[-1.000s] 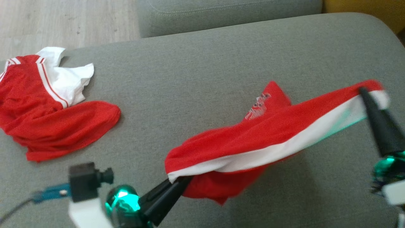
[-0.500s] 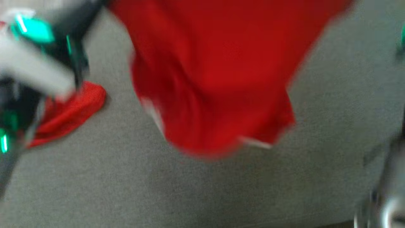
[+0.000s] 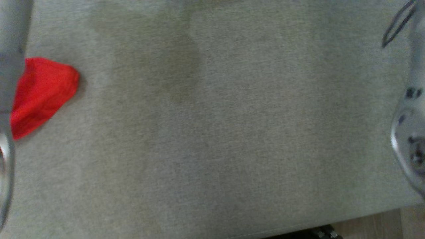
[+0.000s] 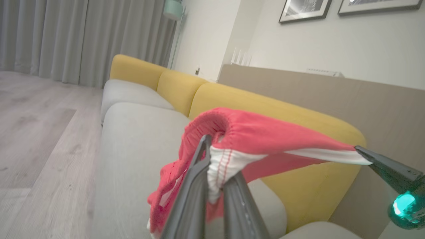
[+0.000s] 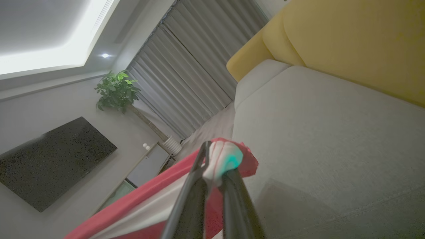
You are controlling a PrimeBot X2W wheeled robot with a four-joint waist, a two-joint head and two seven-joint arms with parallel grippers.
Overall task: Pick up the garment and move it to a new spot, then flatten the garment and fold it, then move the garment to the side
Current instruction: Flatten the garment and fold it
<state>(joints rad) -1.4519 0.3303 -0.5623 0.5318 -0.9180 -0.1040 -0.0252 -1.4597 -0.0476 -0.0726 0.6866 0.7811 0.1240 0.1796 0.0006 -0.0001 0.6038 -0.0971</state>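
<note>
Carrying red shorts (image 4: 265, 131) to new spot | left gripper (image 4: 215, 162) and right gripper (image 5: 217, 162) each pinch one end, cloth stretched in air above grey sofa seat (image 3: 232, 132) | next: lower, lay flat

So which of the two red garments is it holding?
The white-striped garment, stretched in the air between both sets of fingers; the other red garment lies on the grey cushion.
</note>
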